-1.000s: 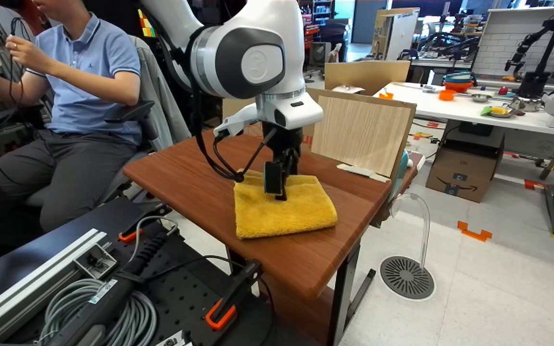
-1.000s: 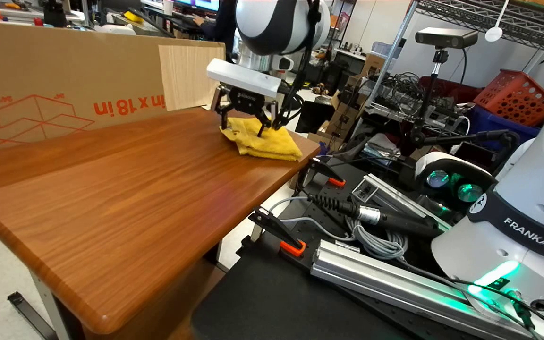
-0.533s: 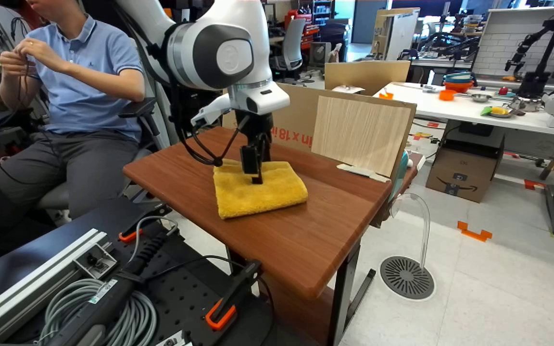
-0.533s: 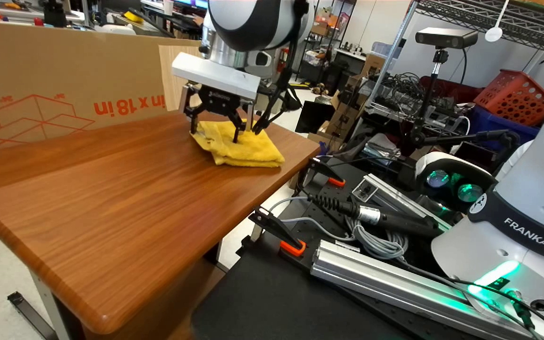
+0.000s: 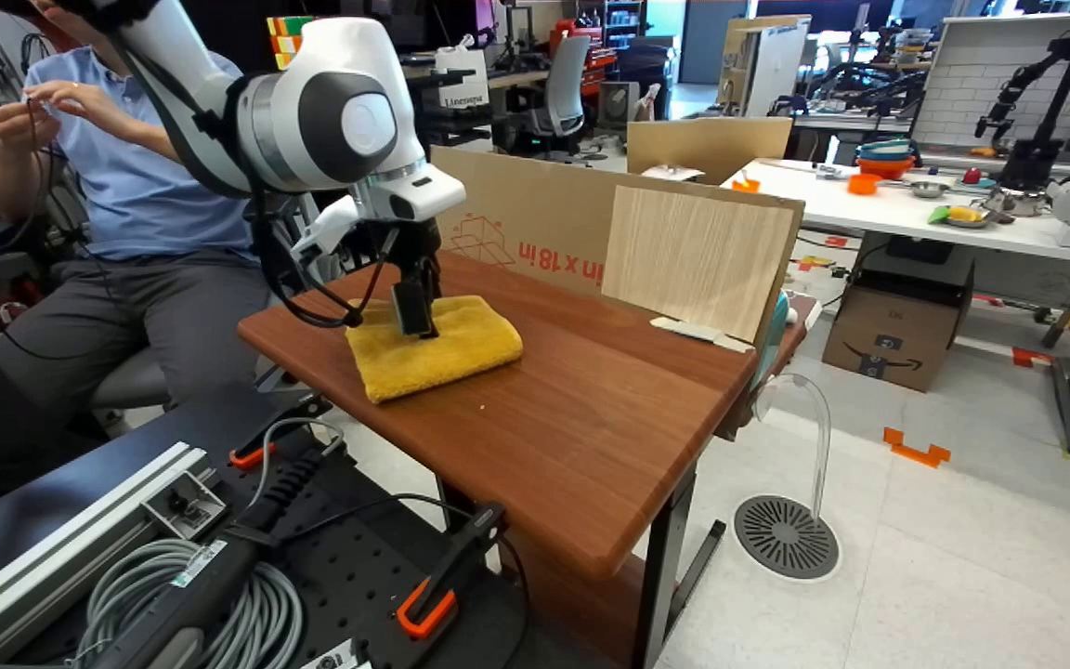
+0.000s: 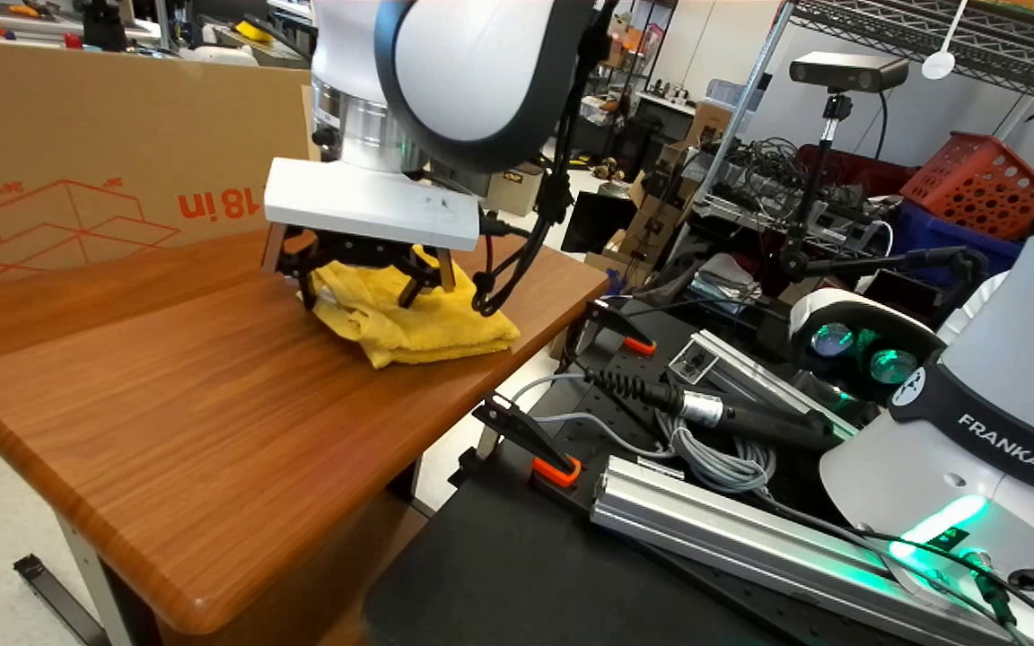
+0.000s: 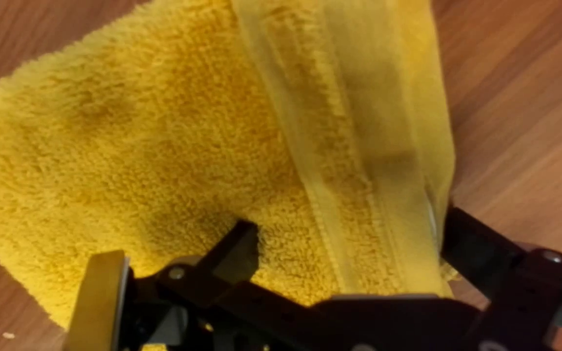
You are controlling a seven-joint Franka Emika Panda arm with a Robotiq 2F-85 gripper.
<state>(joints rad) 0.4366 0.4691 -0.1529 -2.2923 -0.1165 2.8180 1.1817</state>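
Here's my gripper, fingers spread wide along the bottom of the wrist view, clamped on nothing! One tip is down on the folded yellow towel, sprawling across that frame's left and centre; the other sits just beside its right edge. In an exterior view, the towel lies left of centre on the brown table.

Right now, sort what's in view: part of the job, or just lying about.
In the job:
gripper, open
yellow towel, touching it
brown table under the towel

Seemingly just lying about:
coiled grey cable
red basket
cardboard box
white bag
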